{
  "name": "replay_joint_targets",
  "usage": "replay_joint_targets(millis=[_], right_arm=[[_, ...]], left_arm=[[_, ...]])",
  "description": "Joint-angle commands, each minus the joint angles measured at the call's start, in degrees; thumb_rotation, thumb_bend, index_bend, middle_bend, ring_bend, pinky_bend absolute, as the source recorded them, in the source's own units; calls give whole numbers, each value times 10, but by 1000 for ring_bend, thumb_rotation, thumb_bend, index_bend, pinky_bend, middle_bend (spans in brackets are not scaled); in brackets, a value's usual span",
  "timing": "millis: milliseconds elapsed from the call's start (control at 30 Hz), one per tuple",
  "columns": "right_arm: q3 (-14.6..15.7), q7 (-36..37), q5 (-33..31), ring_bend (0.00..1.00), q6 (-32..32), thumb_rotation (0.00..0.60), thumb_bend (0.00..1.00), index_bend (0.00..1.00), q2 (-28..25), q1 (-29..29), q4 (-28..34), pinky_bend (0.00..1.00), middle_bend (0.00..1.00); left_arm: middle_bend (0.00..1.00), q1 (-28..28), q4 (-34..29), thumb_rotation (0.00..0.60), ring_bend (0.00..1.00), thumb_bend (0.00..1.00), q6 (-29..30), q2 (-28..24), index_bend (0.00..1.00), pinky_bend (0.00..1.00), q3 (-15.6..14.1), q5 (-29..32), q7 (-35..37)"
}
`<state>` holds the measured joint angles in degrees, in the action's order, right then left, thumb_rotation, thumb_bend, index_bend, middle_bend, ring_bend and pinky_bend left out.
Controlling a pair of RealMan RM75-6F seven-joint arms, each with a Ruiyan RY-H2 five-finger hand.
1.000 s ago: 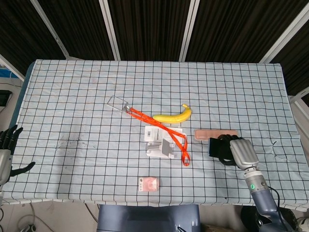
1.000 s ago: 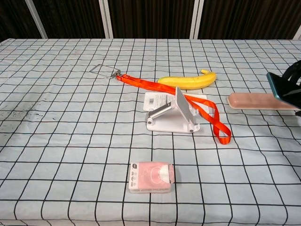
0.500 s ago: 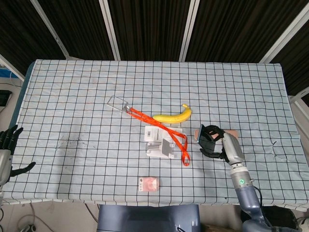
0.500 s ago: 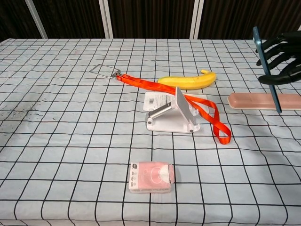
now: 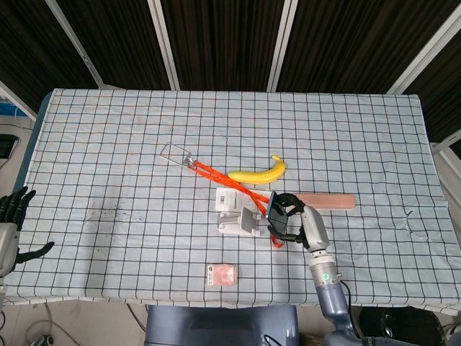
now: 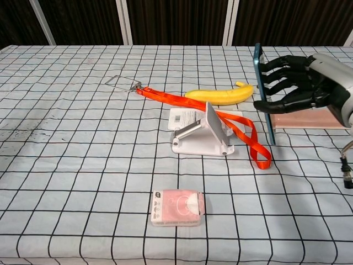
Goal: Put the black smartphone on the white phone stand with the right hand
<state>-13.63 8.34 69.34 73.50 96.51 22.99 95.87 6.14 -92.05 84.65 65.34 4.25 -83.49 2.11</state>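
Observation:
My right hand (image 6: 298, 88) grips the black smartphone (image 6: 263, 94), which hangs upright and edge-on above the cloth. It is just right of the white phone stand (image 6: 201, 135), a short gap apart. From the head view the same right hand (image 5: 294, 220) holds the phone (image 5: 274, 211) beside the stand (image 5: 238, 220). An orange lanyard (image 6: 220, 118) runs behind the stand and loops under the phone. My left hand (image 5: 11, 216) shows at the far left edge, off the table, fingers spread and holding nothing.
A yellow banana (image 6: 220, 95) lies behind the stand. A pink flat case (image 6: 306, 118) sits at the right, partly behind my hand. A small pink packet (image 6: 177, 207) lies near the front. A metal clip (image 6: 122, 84) ends the lanyard at back left.
My right hand has carried the smartphone leftward from beside the pink case to just right of the stand, and the phone has turned upright. The left hand has not moved.

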Motion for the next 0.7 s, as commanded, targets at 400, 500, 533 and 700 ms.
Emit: replay_joint_targets(millis=[400,500,533,700], right_arm=[[-10,123,60,570,5,600,373,702,54,12,-86,440,720],[-8,151,70,567,9,600,373,702,60,9,-95,440,719],[-7,156,72,566,10,600,372,702,62,9,-98,440,719],[-5,183,78,564,11,600,373,702,75,8,-115,440,719]], left_arm=[[0,2,-2,600,0,0,-6,-2,0,0,0,2,5],[0,2,-2,600,0,0,-6,-2,0,0,0,2,4],[0,2,-2,600,0,0,-7,-2,0,0,0,2,4],[0,2,-3,600,0,0,-6,-2,0,0,0,2,6]])
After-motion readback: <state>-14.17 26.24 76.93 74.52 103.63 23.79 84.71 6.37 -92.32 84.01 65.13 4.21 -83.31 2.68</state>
